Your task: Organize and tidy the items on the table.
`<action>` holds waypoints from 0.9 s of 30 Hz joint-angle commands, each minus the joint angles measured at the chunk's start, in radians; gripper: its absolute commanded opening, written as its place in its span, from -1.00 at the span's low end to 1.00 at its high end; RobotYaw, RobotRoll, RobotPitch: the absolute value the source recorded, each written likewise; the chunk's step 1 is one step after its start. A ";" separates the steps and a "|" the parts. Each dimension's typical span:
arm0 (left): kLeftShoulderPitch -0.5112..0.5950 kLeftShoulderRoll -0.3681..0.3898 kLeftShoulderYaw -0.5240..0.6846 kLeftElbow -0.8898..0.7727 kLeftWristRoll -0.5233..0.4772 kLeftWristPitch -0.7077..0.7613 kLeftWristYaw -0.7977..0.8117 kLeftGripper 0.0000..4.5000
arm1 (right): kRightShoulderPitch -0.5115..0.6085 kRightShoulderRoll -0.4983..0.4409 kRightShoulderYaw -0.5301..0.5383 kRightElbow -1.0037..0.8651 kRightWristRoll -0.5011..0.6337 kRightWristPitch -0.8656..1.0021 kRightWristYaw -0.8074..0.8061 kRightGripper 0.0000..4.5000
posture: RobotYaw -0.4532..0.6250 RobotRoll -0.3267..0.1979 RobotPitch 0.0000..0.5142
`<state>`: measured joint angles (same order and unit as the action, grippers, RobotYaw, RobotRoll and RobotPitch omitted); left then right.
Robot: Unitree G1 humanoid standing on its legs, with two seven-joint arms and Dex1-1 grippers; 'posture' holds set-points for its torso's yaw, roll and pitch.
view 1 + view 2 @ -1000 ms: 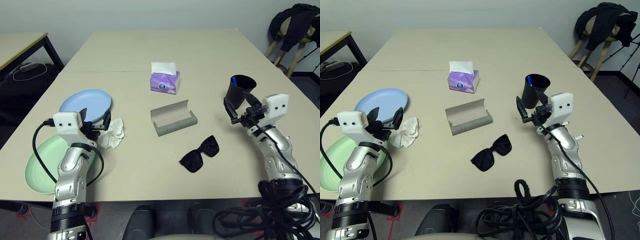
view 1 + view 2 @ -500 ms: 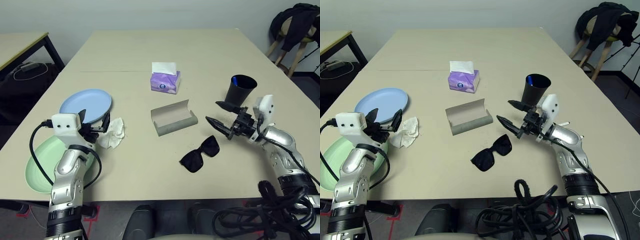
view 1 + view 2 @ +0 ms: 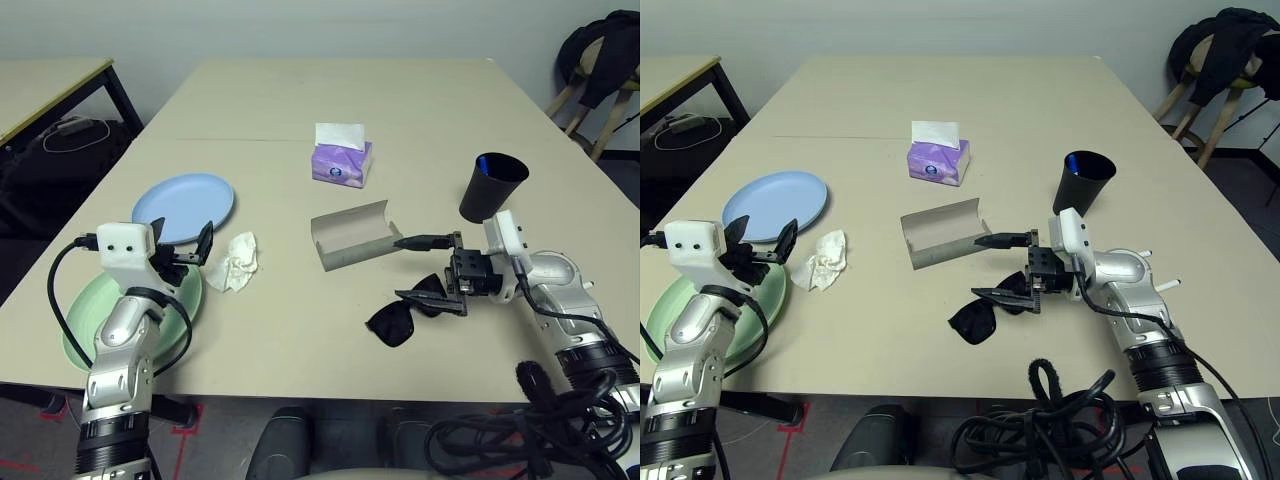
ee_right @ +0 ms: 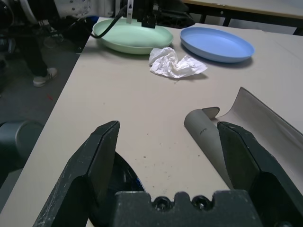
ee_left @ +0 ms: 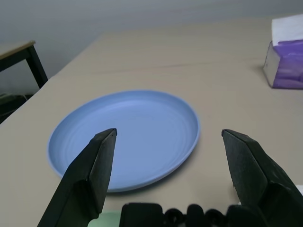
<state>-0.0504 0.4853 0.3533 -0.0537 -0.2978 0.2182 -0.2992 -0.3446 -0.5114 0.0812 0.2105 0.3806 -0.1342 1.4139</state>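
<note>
On the table's (image 3: 300,100) left, a pale blue plate (image 3: 183,207) lies behind a mint green plate (image 3: 85,325). My left gripper (image 3: 188,252) hovers open between them, pointing at the blue plate (image 5: 125,137). A crumpled white tissue (image 3: 232,263) lies just right of it. In the middle, the grey glasses case (image 3: 350,235) lies open, with the black sunglasses (image 3: 393,323) in front of it. My right gripper (image 3: 406,268) is open, its fingers reaching left between the case and the sunglasses, the lower finger over the sunglasses' right lens. The black cup (image 3: 490,187) stands behind that arm.
A purple tissue box (image 3: 341,160) stands behind the case. At the far left is a black-legged side table (image 3: 50,80) with cables under it. A chair draped in dark clothing (image 3: 605,60) stands at the far right. Black cables (image 3: 530,430) bunch near the front right edge.
My right gripper has swung from beside the black cup leftward to the sunglasses and case. The camera shifted slightly. The left gripper has hardly moved.
</note>
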 commanded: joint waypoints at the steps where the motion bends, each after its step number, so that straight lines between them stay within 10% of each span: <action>1: -0.005 0.122 0.071 -0.058 -0.083 0.232 -0.054 1.00 | 0.010 -0.010 0.006 -0.008 -0.006 0.016 -0.013 0.99 | 0.10 0.25 -0.78; 10: -0.033 0.337 0.203 0.009 -0.188 0.628 -0.103 1.00 | 0.026 -0.001 0.003 -0.014 -0.005 0.013 -0.040 0.99 | 0.10 0.25 -0.78; 27: 0.079 0.531 0.216 0.175 -0.143 0.827 -0.244 1.00 | 0.057 0.015 0.019 -0.085 -0.004 0.048 -0.104 0.99 | 0.10 0.25 -0.76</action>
<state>0.0154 0.9996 0.5546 0.0997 -0.4522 1.0295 -0.5321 -0.2964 -0.4958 0.0876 0.1535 0.3787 -0.0933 1.3160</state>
